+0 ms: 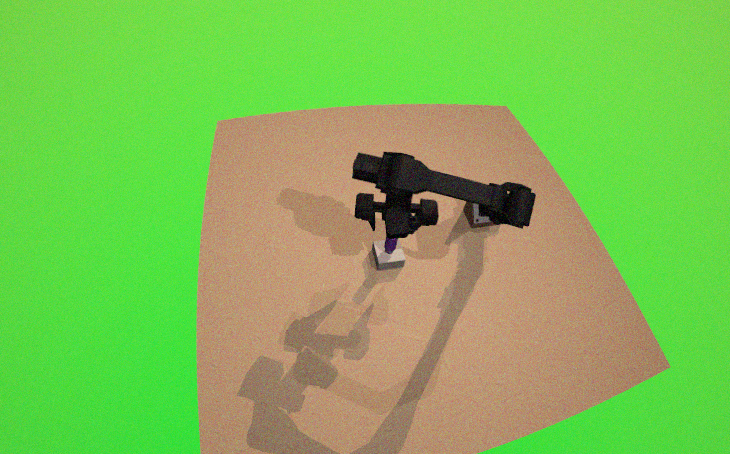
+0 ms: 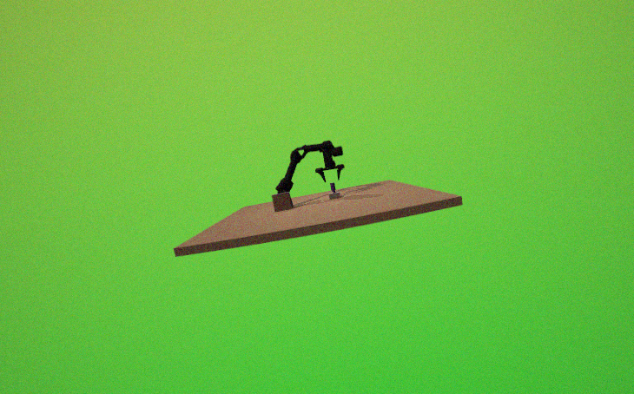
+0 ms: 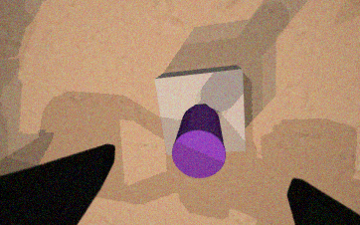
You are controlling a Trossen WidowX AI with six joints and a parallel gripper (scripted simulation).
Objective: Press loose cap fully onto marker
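Observation:
The white holder block (image 1: 393,260) (image 2: 334,196) (image 3: 180,92) sits on the table. The purple cap (image 1: 391,244) (image 2: 332,186) (image 3: 199,154) stands upright over the block, on the marker. The marker's own body is hidden under the cap, and whether the cap is clicked fully on cannot be told. My gripper (image 2: 331,180) (image 3: 199,168) is open, with its black fingers wide apart. In the wrist view a gap shows on each side of the cap. In the exterior view the fingertips are at or just above the cap's top, not touching it.
The tan table (image 1: 526,315) (image 2: 260,227) carries the arm's base (image 1: 480,216) (image 2: 282,201), to the right of the block in the top view. Shadows of the arm fall across the table. The table's edges show against a green background.

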